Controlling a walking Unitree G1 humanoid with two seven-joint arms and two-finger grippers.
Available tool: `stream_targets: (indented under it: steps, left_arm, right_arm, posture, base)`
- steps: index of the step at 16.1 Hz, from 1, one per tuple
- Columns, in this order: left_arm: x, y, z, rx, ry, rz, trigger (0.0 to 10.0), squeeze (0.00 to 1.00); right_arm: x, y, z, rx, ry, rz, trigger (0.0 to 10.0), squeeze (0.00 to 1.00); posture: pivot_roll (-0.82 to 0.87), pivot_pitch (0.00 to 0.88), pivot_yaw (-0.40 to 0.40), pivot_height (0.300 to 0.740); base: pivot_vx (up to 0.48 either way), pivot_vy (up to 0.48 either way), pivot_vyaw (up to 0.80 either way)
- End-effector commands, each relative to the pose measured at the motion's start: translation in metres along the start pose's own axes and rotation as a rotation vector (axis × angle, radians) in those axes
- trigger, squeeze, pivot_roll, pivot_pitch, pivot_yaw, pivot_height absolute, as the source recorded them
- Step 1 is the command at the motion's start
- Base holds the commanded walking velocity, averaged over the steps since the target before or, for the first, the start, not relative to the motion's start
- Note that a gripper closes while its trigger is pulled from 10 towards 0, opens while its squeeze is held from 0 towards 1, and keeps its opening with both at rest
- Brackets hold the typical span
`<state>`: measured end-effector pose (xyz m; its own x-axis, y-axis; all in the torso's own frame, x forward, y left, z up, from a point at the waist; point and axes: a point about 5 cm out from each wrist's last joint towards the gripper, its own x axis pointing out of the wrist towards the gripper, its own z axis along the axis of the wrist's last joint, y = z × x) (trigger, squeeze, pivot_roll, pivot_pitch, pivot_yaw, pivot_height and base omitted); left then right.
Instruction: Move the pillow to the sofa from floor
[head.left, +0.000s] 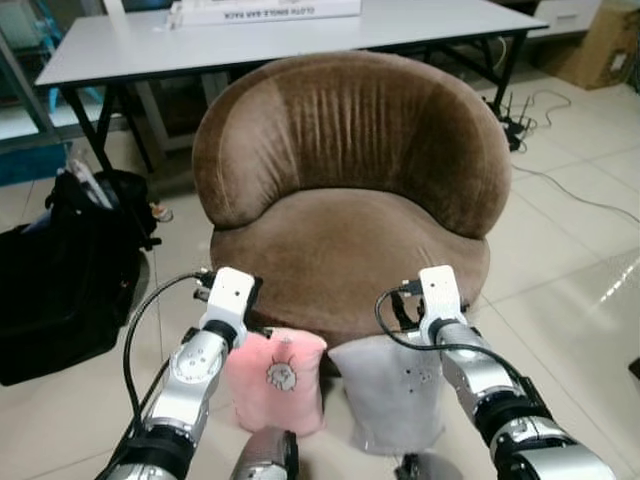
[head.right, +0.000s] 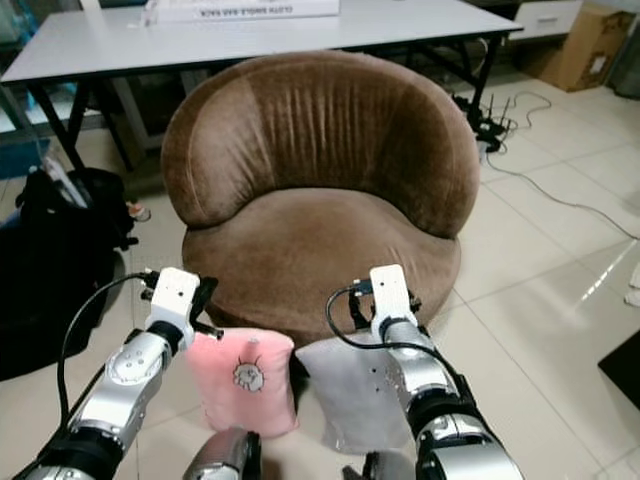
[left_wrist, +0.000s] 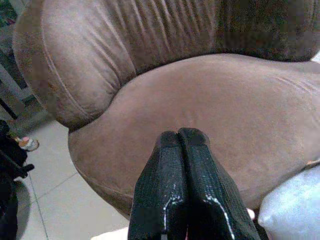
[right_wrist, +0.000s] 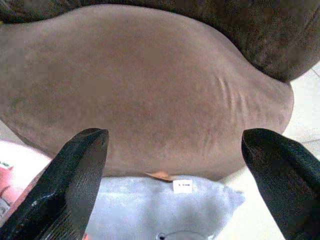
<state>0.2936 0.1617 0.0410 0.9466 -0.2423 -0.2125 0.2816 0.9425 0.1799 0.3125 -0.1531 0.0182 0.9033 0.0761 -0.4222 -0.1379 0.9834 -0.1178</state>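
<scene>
Two pillows stand on the floor against the front of the brown round sofa (head.left: 345, 170): a pink pillow (head.left: 276, 380) with a small cartoon print, and a pale grey pillow (head.left: 392, 392) to its right. My left gripper (left_wrist: 179, 137) is shut, fingers pressed together with nothing seen between the tips, just above the pink pillow's top left corner and pointing at the sofa seat. Over the top edge of the grey pillow (right_wrist: 165, 210) hangs my right gripper (right_wrist: 175, 137), open wide, with its fingers (right_wrist: 75, 165) either side of the pillow's small white label.
A black bag (head.left: 60, 290) lies on the tiled floor to the left of the sofa. Behind the sofa stands a grey table (head.left: 130, 50) with black legs. Cables (head.left: 520, 125) and a cardboard box (head.left: 600, 45) are at the far right.
</scene>
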Motion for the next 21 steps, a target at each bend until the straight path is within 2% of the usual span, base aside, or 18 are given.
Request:
stream_targets:
  steps: [1,5,17,21]
  left_arm:
    - [0.0007,0.0009,-0.0003,0.011,0.008,0.003,10.0,0.00]
    - [0.0010,0.0015,0.0000,0.014,0.009,0.002,10.0,0.00]
    - [0.0011,0.0009,-0.0005,0.017,0.010,0.008,10.0,0.00]
    - [0.0010,-0.0007,-0.0002,0.009,0.000,-0.002,10.0,0.00]
  right_arm:
    - [0.0008,0.0000,0.0015,0.002,0.005,0.002,10.0,0.00]
    - [0.0010,0.0006,0.0020,0.003,0.004,0.000,10.0,0.00]
    - [0.0007,-0.0009,0.0015,-0.010,0.003,-0.001,10.0,0.00]
    - [0.0006,-0.0023,0.0016,-0.059,0.004,-0.001,10.0,0.00]
  posture:
    - [0.09,0.000,0.030,0.627]
    - [0.09,0.000,0.030,0.597]
    - [0.09,0.000,0.027,0.597]
    - [0.09,0.000,0.025,0.597]
  base:
    - [0.000,0.000,0.00]
    - [0.000,0.000,0.00]
    - [0.000,0.000,0.00]
    - [0.065,0.000,0.17]
